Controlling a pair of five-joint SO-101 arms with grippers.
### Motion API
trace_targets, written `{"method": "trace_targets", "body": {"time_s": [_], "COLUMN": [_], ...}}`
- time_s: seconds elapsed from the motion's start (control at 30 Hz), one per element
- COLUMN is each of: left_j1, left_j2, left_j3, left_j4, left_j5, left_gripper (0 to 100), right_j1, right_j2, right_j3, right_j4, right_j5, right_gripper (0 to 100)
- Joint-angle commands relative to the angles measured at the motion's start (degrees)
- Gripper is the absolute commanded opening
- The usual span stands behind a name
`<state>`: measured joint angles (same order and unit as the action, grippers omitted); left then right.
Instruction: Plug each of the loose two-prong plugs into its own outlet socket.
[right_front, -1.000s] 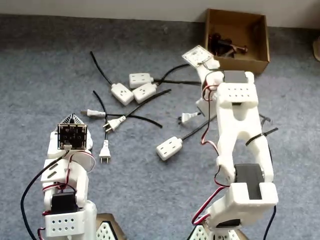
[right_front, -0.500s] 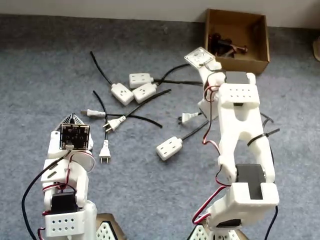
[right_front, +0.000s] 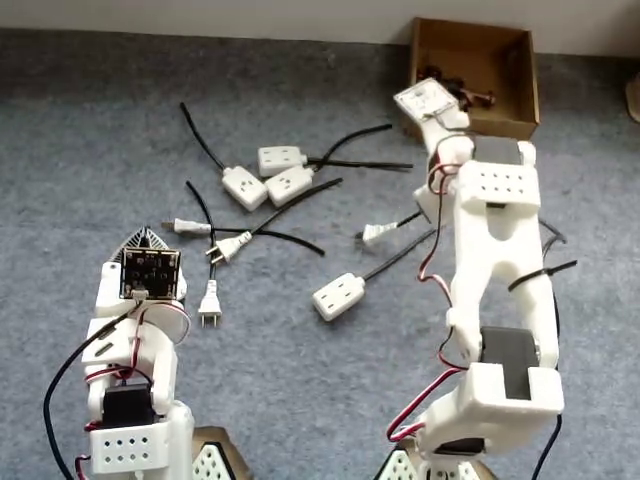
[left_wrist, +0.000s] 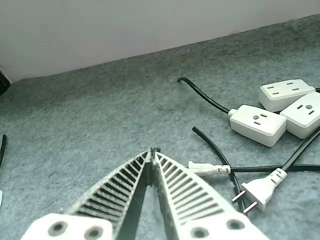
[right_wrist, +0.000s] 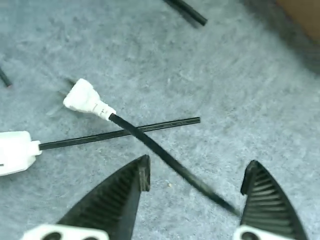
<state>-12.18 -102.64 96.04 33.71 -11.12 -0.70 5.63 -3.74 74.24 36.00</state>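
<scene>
While left tool (left_wrist: 152, 151) sits closed, right tool (right_wrist: 198, 162) (spread) straddles cord (right_wrist: 160, 153)

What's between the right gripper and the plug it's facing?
Right wrist view: the plug trails its black cord back into the open right gripper; a second cord crosses it. Otherwise bare carpet.

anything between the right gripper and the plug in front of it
Only cord. The right gripper is open over the plug's cord, and the plug lies on bare carpet just ahead. A socket's cord crosses that cord between them, flat on the carpet.
</scene>
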Motion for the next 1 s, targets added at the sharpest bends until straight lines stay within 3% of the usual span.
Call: {"method": "trace_targets", "body": {"time_s": [0.0, 0.23, 0.5, 0.67, 0.97], "left_j1": [1.01, 1.01, 1.01, 1.01, 1.01], "left_j2": [-0.13, -0.13, -0.13, -0.13, -0.13], "left_j3": [1.19, 1.19, 1.19, 1.19, 1.19], "left_j4": [0.26, 0.26, 0.26, 0.26, 0.26], "left_j5": [-0.44, -0.44, -0.44, -0.53, -0.53], "left_gripper": [1, 1, 1, 1, 1], "right_j1": [4.18, 7.08, -0.66, -4.62, -5.32], "right_j2": [-3.65, -3.65, -3.21, -3.3, -3.3], "right_j3": [-4.44, -4.18, -2.77, -1.19, 3.74], "right_j4": [-1.01, -1.1, -1.54, -1.45, -1.45], "right_j5": [-1.32, -0.97, -0.09, 11.43, 28.57], "right_gripper": [28.3, 28.3, 28.3, 28.3, 28.3]}}
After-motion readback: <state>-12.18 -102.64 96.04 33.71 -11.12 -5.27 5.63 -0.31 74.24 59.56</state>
